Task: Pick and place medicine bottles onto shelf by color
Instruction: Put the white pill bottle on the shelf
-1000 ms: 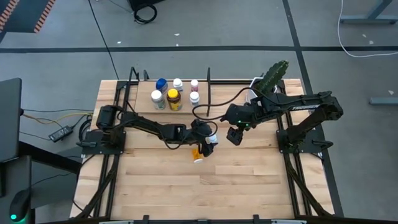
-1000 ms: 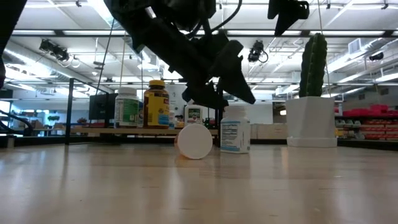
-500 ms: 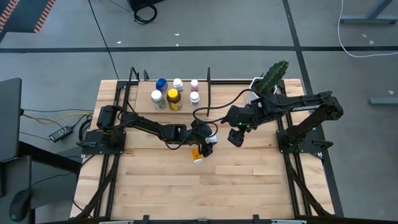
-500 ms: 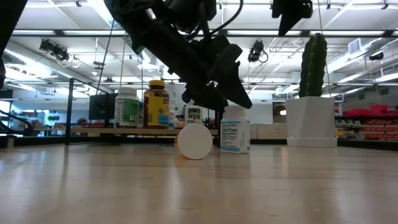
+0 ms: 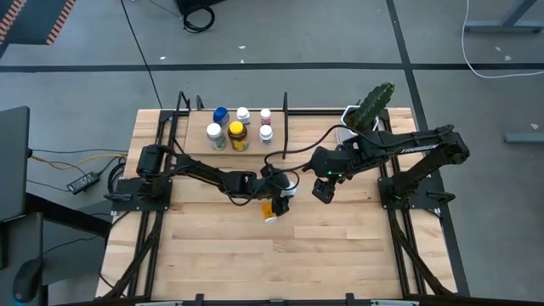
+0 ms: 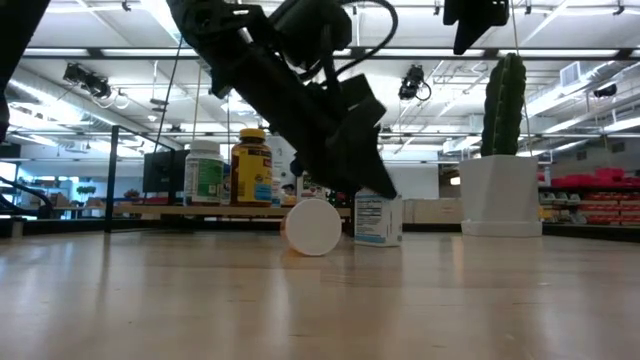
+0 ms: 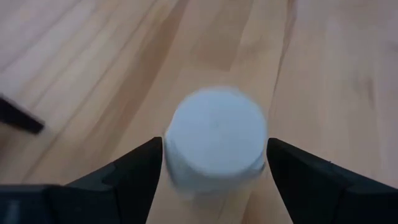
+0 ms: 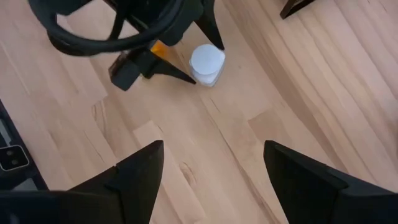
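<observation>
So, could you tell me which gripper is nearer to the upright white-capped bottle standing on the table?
The left. The left gripper has its open fingers either side of the white-capped bottle, not visibly touching. The right gripper hangs open above the table, off to the side.

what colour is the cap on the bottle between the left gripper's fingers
White: the cap shows best in the left wrist view, between the open left gripper.

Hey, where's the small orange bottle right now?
In the high view the orange bottle lies on its side near the table's middle, just in front of the left end effector and beside the upright white-capped bottle.
</observation>
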Robot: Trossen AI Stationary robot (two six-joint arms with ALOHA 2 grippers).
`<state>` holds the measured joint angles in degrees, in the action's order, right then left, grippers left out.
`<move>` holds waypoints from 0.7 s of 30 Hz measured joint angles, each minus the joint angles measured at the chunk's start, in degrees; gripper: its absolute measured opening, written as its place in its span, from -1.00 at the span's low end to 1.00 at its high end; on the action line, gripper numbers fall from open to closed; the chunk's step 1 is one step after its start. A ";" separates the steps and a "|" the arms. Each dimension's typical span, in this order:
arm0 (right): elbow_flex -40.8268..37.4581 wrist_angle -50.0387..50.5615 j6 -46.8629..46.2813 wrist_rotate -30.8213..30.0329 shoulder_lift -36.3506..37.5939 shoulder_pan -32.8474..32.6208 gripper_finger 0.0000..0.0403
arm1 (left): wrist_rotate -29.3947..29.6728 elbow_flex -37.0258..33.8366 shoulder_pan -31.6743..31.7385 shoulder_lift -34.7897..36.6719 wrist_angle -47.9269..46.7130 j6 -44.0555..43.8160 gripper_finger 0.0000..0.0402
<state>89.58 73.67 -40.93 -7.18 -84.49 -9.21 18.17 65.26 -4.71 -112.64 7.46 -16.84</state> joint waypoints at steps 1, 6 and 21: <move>0.00 0.15 -0.07 0.00 0.00 0.00 0.40 | 0.00 -0.05 -0.01 0.00 -0.10 -0.06 0.46; 0.02 0.44 -1.22 0.04 0.35 -0.33 0.40 | 0.02 0.00 0.04 0.04 2.39 -0.33 0.46; 0.02 0.88 -1.27 0.00 0.74 -0.37 0.40 | 1.14 0.02 0.04 0.09 2.87 -2.71 0.44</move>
<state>89.60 74.54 -42.19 -7.18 -83.74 -9.58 19.31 65.28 -4.67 -112.55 10.33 -19.56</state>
